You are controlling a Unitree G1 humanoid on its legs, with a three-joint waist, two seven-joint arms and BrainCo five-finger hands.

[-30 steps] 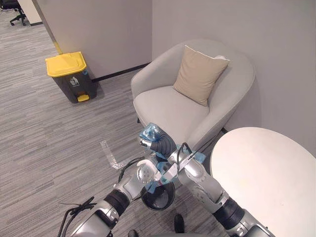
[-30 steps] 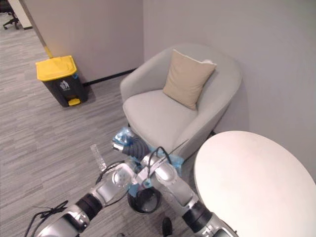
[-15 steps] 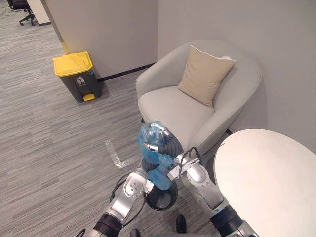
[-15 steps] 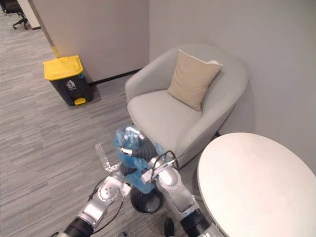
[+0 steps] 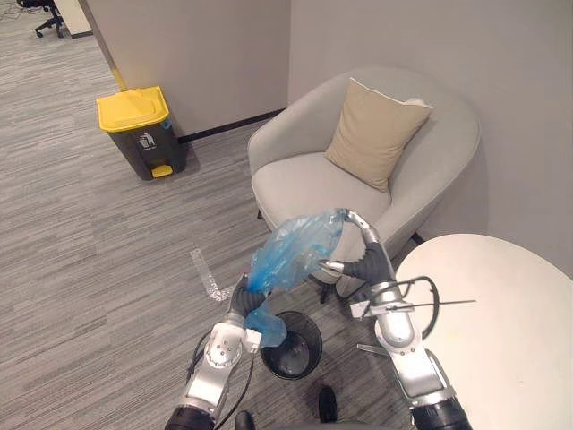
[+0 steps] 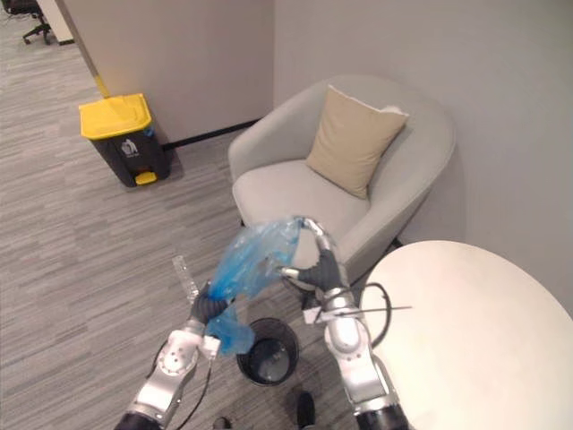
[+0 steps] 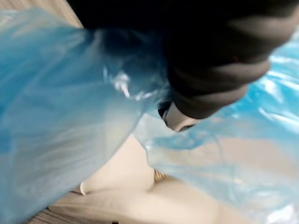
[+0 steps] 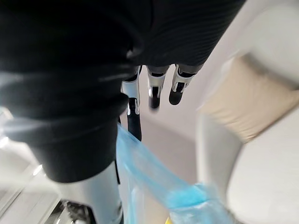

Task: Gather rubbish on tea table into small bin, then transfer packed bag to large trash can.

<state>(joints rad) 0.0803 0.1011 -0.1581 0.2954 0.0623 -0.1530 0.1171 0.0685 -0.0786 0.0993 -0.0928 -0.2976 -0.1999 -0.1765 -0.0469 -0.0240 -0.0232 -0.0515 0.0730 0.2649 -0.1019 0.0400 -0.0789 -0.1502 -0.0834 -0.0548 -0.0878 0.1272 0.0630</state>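
Blue bag (image 5: 300,246), blk small bin (image 5: 315,345), yellow-lid grey trash can (image 5: 148,148).

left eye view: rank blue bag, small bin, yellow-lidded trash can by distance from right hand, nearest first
From the right hand:
1. blue bag, touching its fingers, stretching off to its left.
2. small bin, low down, below and slightly left of the hand.
3. yellow-lidded trash can, far off to the left, well beyond the others.

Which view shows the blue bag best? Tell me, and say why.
The left eye view: the whole blue bag shows there, hanging above the small black bin. The right eye view shows much the same. The left wrist view shows close folds of it; the right wrist view, one strip.
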